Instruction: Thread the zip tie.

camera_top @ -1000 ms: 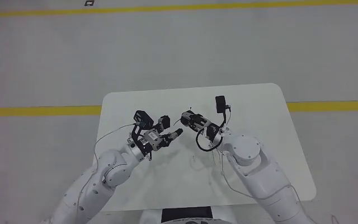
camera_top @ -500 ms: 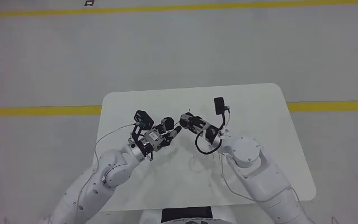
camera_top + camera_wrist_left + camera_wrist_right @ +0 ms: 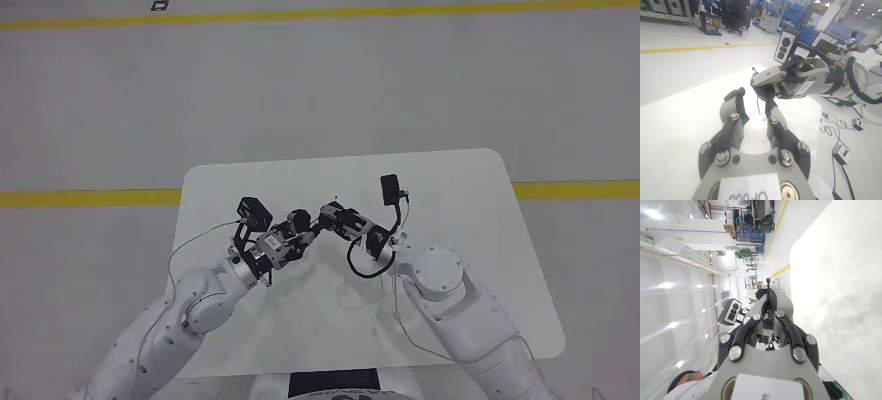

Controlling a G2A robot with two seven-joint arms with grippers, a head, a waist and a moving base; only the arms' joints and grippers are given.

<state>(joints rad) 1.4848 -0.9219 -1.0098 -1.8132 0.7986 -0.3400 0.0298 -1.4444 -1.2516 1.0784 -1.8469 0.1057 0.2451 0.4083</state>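
**Two grippers, one tail**

Our right gripper (image 3: 756,88) is clamped on the zip tie (image 3: 758,106); its free tail hangs between the spread fingers of our left gripper (image 3: 753,100). Next, we judge, those fingers must close squarely on it.

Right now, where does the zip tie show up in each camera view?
Top: zip tie, a tiny speck just past the right end effector.
Left wrist: zip tie, a thin black strap sticking out of that end effector.
Right wrist: zip tie clamped in the end effector, head poking past its tip.
Shared landmark: the right end effector gripping it.
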